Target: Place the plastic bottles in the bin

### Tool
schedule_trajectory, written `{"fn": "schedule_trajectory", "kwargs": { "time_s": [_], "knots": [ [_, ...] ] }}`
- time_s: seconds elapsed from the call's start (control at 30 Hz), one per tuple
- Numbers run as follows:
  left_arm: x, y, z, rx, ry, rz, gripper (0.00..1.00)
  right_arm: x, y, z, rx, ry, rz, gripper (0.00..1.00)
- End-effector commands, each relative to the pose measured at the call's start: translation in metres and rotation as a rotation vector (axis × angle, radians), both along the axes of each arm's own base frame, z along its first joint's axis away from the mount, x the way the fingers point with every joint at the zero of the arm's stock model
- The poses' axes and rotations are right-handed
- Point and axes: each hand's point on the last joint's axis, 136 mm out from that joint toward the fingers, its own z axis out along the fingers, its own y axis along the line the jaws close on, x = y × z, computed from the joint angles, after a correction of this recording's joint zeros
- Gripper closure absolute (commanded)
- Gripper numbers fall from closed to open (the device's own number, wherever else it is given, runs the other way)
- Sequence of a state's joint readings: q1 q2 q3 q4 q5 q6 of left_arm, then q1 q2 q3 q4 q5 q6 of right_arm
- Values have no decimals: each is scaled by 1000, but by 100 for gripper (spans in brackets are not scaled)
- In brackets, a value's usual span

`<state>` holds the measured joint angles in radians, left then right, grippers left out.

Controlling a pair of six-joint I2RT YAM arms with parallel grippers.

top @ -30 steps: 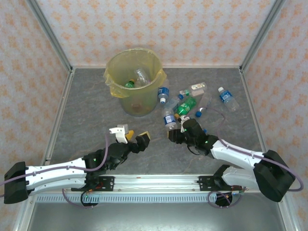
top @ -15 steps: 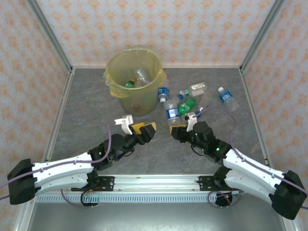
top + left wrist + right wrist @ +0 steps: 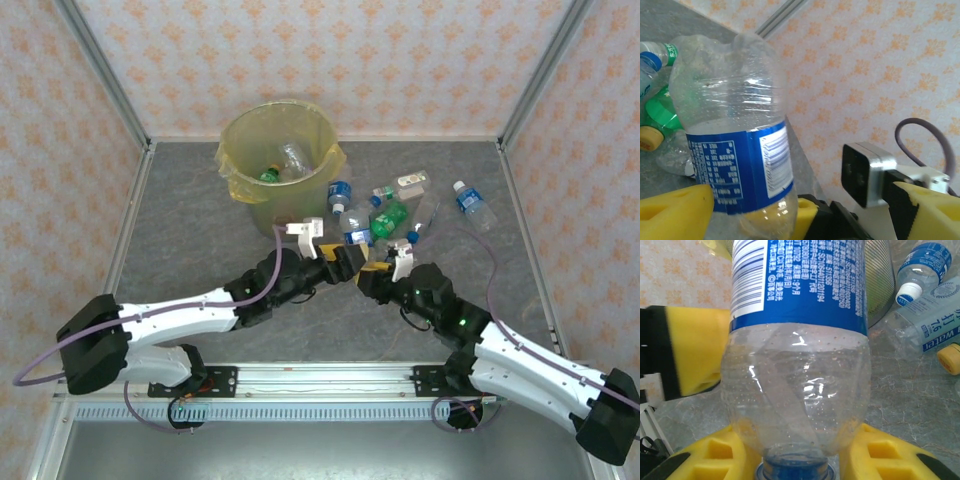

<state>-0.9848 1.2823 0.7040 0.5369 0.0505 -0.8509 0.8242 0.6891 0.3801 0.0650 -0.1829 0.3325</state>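
Before the bin our right end effector grips a blue-labelled bottle, left end effector wide around it, loose bottles alongside.

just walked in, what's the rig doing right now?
The right gripper is shut on the cap end of a blue-labelled bottle over the table. The left gripper stands open around the same bottle's body, which looks like a handover. The bin has a few inside; other bottles lie beside it.
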Motion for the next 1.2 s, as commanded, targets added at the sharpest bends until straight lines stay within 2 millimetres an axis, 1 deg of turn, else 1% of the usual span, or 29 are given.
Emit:
{"fn": "schedule_trajectory", "kwargs": {
  "time_s": [0.0, 0.13, 0.3, 0.5, 0.6, 0.7, 0.73, 0.77, 0.83, 0.93, 1.0, 1.03, 1.17],
  "knots": [
    [8, -8, 11, -15, 16, -5, 9, -2, 0, 5, 11, -34, 10, 64],
    [21, -12, 6, 10, 33, 14, 11, -4, 1, 7, 24, -38, 21, 64],
    [33, -17, 1, 6, 56, -1, 20, -5, -1, 9, 31, -47, 19, 64],
    [38, -22, -6, 23, 71, -13, 22, -6, -1, 9, 35, -46, 19, 64],
    [38, -22, -6, 29, 69, -17, 34, -6, -1, 9, 36, -47, 19, 64],
    [38, -22, -5, 33, 67, -18, 40, -5, -1, 10, 36, -49, 16, 61],
    [37, -21, -3, 32, 64, -19, 42, -5, -1, 10, 37, -48, 15, 57],
    [37, -21, -2, 31, 61, -20, 42, -5, -2, 10, 37, -48, 11, 50],
    [36, -19, 2, 30, 51, -18, 43, -3, -7, 9, 39, -47, -20, 31],
    [35, -12, 10, 30, 34, 2, 43, -3, -13, 13, 59, -51, -48, 15],
    [35, -6, 18, 33, 18, 20, 47, -3, -17, 19, 85, -62, -63, 8],
    [35, -3, 22, 39, 8, 32, 48, -4, -19, 23, 99, -69, -72, 0],
    [34, 11, 49, 50, -45, 72, 48, -6, -24, 36, 132, -91, -86, 0]
  ]
}}
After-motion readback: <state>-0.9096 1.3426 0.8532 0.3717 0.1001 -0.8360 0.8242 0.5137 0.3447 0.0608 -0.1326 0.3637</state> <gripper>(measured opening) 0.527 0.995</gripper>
